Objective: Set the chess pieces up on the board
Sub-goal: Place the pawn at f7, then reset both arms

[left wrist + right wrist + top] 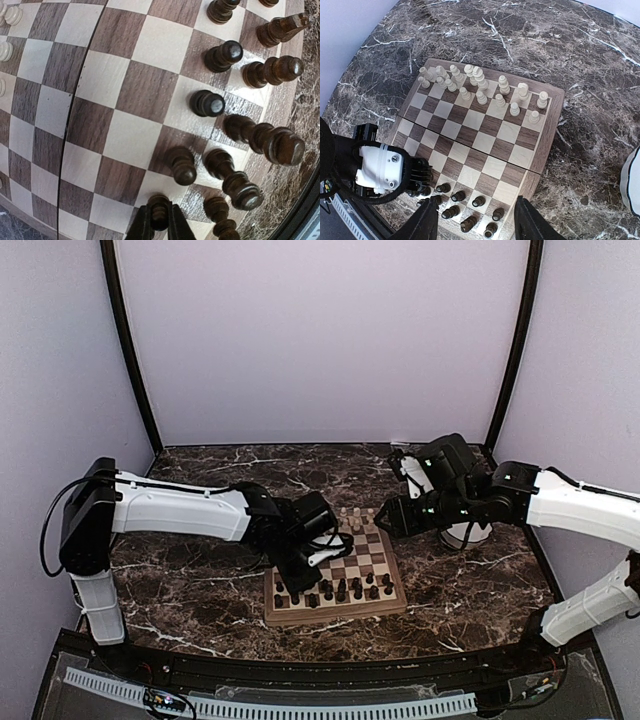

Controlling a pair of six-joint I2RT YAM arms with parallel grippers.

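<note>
On the left, the left fingers [141,227] were pinched narrow around a dark pawn [159,209], held low over a square at the dark end of the board [335,618], which lay on the bench [200,590]. Other dark pieces [182,167] stood just beside it. The likeliest trouble was therefore a finger brushing a neighbour on release or on lifting away and toppling it into the row. If the pawn was not sitting flat when let go, it could tip or roll as well. I could not tell whether its base touched the wood. The middle squares were bare, and the pale pieces [480,85] stood bunched unevenly at the far end. To the right, the right fingers [530,222] hung wide apart with nothing between them, above the right edge of the board. A move inward from there risked meeting the left arm [180,510] or scattering the dark row.
</note>
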